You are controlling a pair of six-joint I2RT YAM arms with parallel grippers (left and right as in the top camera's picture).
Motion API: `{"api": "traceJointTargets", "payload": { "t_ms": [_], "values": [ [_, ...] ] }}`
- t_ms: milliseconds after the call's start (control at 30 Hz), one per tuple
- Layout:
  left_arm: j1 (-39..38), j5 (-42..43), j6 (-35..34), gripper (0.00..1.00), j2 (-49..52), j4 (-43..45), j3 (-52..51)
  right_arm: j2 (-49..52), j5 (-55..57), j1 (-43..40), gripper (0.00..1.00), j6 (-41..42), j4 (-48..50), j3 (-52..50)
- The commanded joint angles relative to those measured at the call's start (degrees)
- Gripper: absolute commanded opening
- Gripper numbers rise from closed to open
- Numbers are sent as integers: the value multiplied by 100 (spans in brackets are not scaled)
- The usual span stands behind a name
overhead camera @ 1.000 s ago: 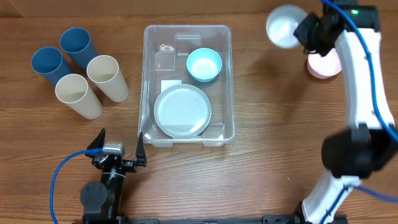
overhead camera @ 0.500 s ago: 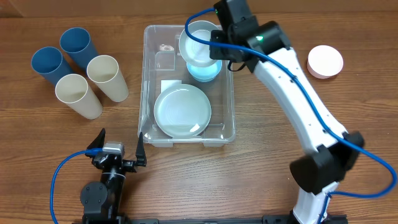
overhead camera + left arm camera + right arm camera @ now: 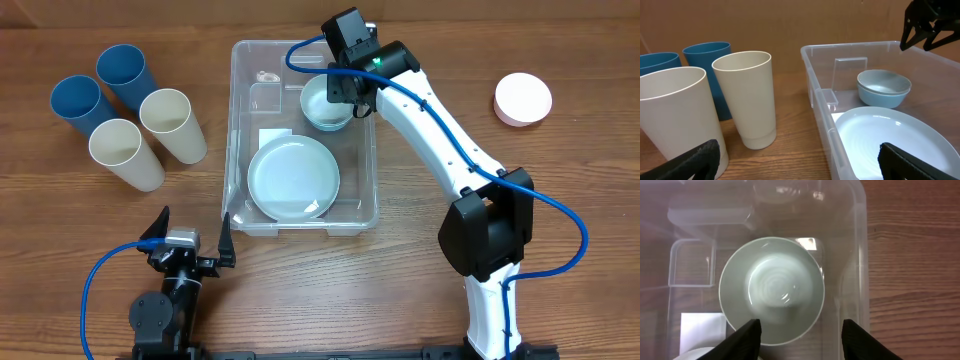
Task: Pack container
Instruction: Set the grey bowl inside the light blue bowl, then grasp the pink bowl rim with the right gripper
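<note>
Overhead: one container [image 3: 362, 160] holds one plate [image 3: 293, 178] and two nested bowls [image 3: 320, 106]; on the tabletop [image 3: 330, 290], two blue cups [image 3: 122, 70], two cream cups [image 3: 165, 112], one pink bowl [image 3: 522, 98]. Left gripper [image 3: 193, 235] and right gripper [image 3: 345, 90] are spread, empty.

Overhead view: bright, even, diffuse light from above, with short, soft shadows. Focus is sharp across the table [image 3: 420, 290]. The cups [image 3: 165, 122] at 9 o'clock lean outward, a perspective effect of the wide lens. Thin white highlights run along the container [image 3: 236, 130] rim, strongest on its 6 o'clock wall.

Left wrist view: well lit, warm tone. The plate [image 3: 890, 135] is nearly washed out toward 5 o'clock. The left gripper [image 3: 799, 150] fingers [image 3: 690, 162] are dark and blurred, with no surface detail.

Right wrist view: the softest of the three — an overall haze. The bowl [image 3: 771, 287] is slightly out of focus, with a small specular fleck near its centre. Reflections smear the clear wall at 12 o'clock. The right gripper [image 3: 802, 330] fingers [image 3: 747, 335] are black silhouettes at 6 o'clock.
</note>
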Motion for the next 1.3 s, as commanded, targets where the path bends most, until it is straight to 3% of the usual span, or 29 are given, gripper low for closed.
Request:
{"api": "traceJointTargets", "payload": {
  "t_ms": [0,167,267,400,500,667,767,1133,1267],
  "values": [
    [42,22,-37,100,-59,-11,-20,15,66,-13,55,-236,-4,61],
    [42,24,-37,100,-59,-11,-20,-153,39,85,56,-317,-435,623],
    [42,24,-37,100,-59,-9,-20,-455,46,-37,62,-122,-920,1379],
    [42,22,-37,100,-59,-9,-20,-616,101,-896,65,682,-1145,1569],
    [42,22,-37,100,-59,-11,-20,-592,-380,-2116,70,1351,-1349,1499],
    [42,22,-37,100,-59,-9,-20,-553,-1106,-3650,71,1624,-1399,1032],
    [42,22,-37,100,-59,-11,-20,-553,-1110,-4347,71,1547,-1137,199],
    [42,22,-37,100,-59,-11,-20,-492,-1034,-4575,67,1534,874,-2055],
    [42,24,-37,100,-59,-9,-20,-118,-1043,-4575,65,1534,1051,-2223]
  ]
}}
